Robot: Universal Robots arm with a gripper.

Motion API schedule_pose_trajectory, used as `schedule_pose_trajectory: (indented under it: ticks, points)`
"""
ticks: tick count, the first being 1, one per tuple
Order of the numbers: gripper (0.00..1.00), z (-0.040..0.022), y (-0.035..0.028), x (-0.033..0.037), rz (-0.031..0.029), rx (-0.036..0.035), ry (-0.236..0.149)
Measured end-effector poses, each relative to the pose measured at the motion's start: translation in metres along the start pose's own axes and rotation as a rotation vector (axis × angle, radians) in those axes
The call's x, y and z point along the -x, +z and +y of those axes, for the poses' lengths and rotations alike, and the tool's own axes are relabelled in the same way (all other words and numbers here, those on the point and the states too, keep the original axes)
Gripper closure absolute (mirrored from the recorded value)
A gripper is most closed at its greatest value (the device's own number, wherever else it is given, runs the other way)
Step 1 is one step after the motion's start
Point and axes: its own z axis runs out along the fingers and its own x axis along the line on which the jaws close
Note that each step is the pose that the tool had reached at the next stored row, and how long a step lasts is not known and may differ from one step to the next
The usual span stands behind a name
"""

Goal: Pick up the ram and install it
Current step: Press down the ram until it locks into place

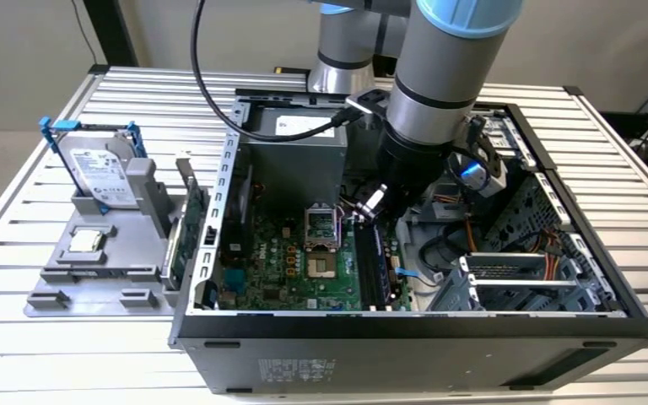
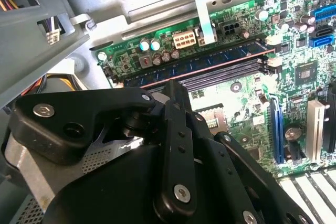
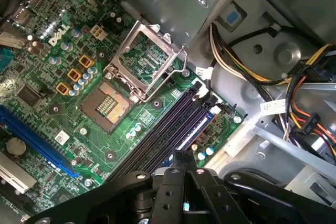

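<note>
I have the gripper (image 1: 371, 205) down inside the open PC case (image 1: 414, 325), right over the memory slots (image 3: 173, 129). The ram (image 2: 210, 61) sits in the slot nearest the motherboard (image 1: 290, 261) edge, right of the CPU socket (image 1: 321, 228). Fingers look pinched together, holding nothing.
</note>
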Motion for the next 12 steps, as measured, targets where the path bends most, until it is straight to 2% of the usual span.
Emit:
schedule_pose_trajectory:
  ticks: [8,12]
  points:
    - [1.00,0.0002,0.0002,0.0001,0.0012,-0.0016,-0.002]
    - [1.00,0.0002,0.0002,0.0000,0.0033,-0.0039,-0.035]
